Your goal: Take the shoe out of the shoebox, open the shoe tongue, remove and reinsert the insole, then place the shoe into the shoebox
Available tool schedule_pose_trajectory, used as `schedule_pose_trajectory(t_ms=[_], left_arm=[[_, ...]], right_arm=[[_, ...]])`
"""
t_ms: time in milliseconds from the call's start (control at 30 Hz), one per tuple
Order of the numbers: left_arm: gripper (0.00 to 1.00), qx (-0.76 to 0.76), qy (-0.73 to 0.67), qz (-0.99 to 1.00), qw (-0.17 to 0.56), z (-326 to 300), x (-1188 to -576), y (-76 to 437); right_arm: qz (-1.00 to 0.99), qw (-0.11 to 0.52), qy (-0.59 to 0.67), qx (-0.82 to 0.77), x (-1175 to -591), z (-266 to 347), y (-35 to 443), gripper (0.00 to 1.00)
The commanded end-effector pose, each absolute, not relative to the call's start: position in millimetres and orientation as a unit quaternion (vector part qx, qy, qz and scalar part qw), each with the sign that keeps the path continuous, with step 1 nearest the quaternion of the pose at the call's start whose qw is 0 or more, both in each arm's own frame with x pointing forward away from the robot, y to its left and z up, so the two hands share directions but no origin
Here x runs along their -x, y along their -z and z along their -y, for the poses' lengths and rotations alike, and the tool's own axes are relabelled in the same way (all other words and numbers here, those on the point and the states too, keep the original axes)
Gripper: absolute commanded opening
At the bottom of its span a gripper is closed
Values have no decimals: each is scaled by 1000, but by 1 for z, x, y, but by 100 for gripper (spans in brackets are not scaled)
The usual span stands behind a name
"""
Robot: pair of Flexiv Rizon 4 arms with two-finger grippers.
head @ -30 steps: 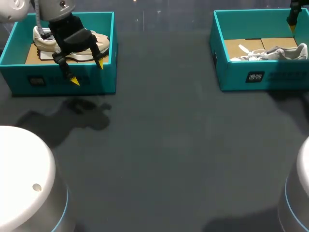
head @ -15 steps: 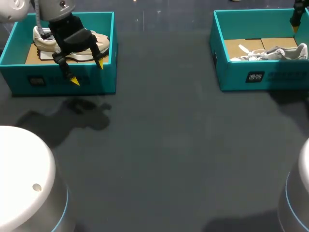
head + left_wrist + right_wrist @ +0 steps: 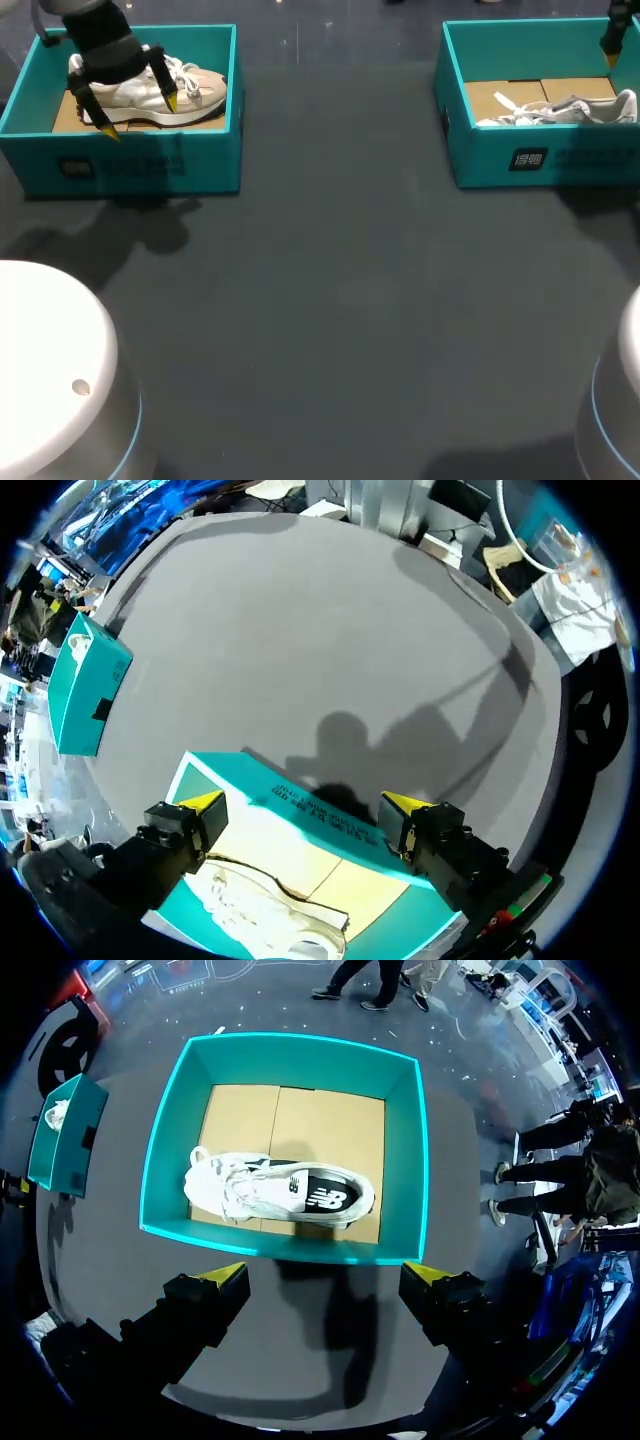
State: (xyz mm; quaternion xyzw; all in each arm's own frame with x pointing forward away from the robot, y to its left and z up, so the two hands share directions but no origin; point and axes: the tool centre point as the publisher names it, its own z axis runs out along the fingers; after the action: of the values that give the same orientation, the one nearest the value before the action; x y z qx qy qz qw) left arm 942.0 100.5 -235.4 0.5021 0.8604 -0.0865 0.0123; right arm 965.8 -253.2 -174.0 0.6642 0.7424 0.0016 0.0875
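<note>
Step one of the task, with no shoe lifted out yet. Hovering with the left gripper (image 3: 138, 117) spread wide and empty above the cream sneaker (image 3: 192, 90), inside the teal shoebox (image 3: 130, 165) at eleven o'clock on the table. Holding the right gripper (image 3: 325, 1272) equally wide and empty above the second shoebox (image 3: 290, 1045) at one o'clock, white sneaker (image 3: 280, 1192) inside. Next, likely: move the open left fingers to the box's back-left corner, leaving the cream sneaker in the box.

Head camera's up behind, looking down over the whole counter (image 3: 330, 300). Wrist cameras hang above the left shoebox (image 3: 300, 808) and right shoebox (image 3: 300, 1065); head view shares both.
</note>
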Motion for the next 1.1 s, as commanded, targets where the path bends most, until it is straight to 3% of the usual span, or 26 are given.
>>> schedule_pose_trajectory(t_ms=[33,600,1100], left_arm=[[100,-564,60,-824,0,-130,-981,222],[100,-601,43,-798,13,-149,-998,216],[100,-665,-32,-746,-10,-231,-1106,233]], right_arm=[[-742,88,-2,-664,-965,253,174,100],[-742,88,-2,-664,-965,253,174,100],[-742,88,-2,-664,-965,253,174,100]])
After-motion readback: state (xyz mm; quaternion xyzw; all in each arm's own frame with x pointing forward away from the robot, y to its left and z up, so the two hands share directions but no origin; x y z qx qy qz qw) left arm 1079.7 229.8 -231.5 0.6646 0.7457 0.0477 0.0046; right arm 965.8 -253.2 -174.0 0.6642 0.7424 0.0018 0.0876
